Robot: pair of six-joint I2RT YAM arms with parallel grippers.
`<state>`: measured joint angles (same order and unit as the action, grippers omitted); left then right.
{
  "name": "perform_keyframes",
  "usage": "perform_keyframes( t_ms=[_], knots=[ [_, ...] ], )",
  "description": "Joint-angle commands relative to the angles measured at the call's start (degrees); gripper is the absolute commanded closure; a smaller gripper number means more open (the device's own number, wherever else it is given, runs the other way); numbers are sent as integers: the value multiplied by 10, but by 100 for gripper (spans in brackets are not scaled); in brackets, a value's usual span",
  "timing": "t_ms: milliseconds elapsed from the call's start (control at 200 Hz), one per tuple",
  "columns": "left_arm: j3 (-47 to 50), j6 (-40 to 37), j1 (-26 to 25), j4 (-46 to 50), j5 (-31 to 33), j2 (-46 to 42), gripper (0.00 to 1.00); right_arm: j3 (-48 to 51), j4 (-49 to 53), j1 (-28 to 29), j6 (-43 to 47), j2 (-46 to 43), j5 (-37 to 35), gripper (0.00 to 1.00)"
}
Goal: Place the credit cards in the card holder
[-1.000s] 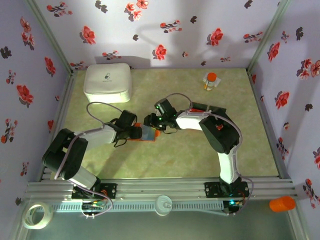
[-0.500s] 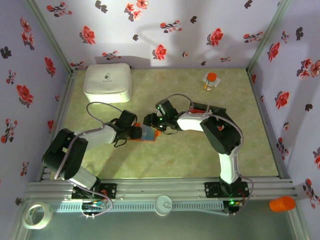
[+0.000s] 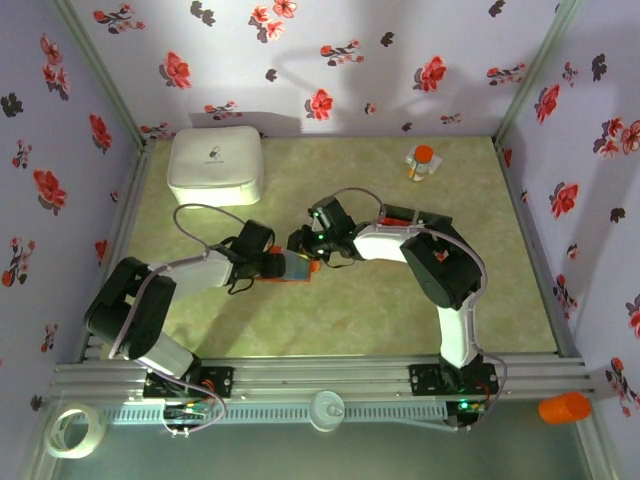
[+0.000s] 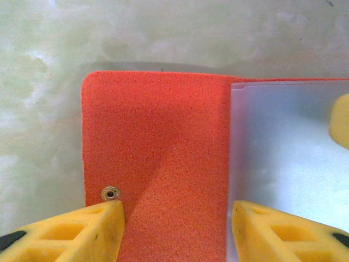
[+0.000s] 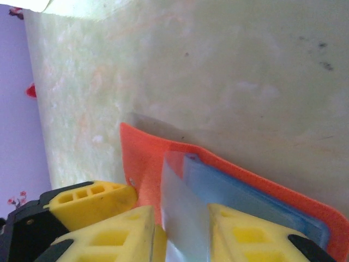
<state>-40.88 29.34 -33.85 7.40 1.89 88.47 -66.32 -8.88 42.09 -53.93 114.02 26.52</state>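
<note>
While the right gripper (image 5: 181, 232) closes on a clear plastic sleeve, the card holder (image 3: 297, 267) lies open mid-table.
The left gripper (image 4: 175, 218), spread wide, straddles the holder's orange left flap. No card is at the blue pockets yet, so I judge most of the loading is left.

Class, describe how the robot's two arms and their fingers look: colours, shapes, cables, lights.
Both the left arm and right arm have white shells with black joints. A thin grey cable loops along each. Green lights glow near the right wrist. The fingers are yellow blocks with lattice cut-outs.
</note>
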Motion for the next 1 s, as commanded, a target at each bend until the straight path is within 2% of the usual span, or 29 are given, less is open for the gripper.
perform_keyframes(
  t_ms=[0,50,150,290,675,995],
  knots=[
    [0,4,-6,35,-18,-5,40,-15,-19,-3,-15,5,25,71],
    [-1,6,-6,37,-17,-15,35,-13,-27,-2,-22,2,30,71],
    [-6,16,-2,47,-10,-41,19,-13,-37,1,-33,-4,34,68],
    [-4,39,11,53,-2,-97,1,-18,-29,9,-37,-14,29,59],
    [31,108,64,69,39,-252,0,-43,-39,38,-68,-4,17,48],
    [40,112,90,80,32,-277,0,-80,-62,54,-93,60,13,46]
  ],
)
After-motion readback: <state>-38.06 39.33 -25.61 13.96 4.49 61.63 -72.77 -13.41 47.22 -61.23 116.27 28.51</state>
